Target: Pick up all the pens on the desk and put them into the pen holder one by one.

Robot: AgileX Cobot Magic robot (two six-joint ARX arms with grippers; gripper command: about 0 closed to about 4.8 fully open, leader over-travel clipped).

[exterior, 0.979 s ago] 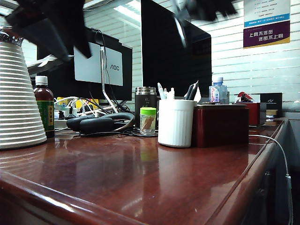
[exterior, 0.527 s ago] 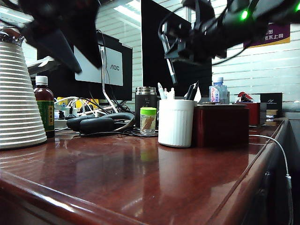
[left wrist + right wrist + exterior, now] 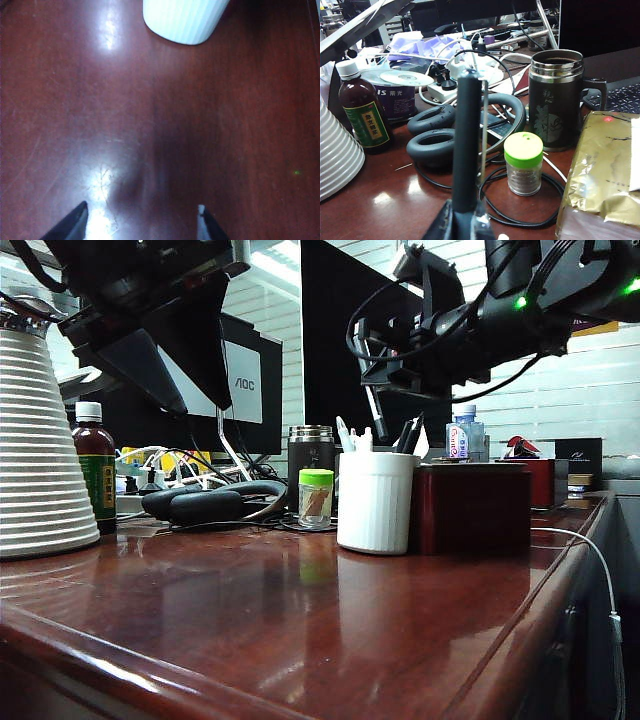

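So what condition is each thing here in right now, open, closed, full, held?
Right tool: shut on a slim black pen, above the holder.
Left tool: open, empty, over bare desk.
White ribbed plastic pen holder: upright, pens already inside.
Steel-and-black tumbler: upright, lid off.
Small green-capped jar: capped.
Brown bottle with white cap: capped, upright.

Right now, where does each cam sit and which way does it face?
Exterior: low at the desk edge, looking level across it at the pen holder; both arms hang overhead, left end effector, right end effector shut on a pen.
Left wrist: above the desk, facing down; open fingertips, pen holder.
Right wrist: looks along its held pen at headphones, tumbler, green-capped jar.
Shared: the pen holder in exterior and left wrist; jar, tumbler and headphones in exterior and right wrist.
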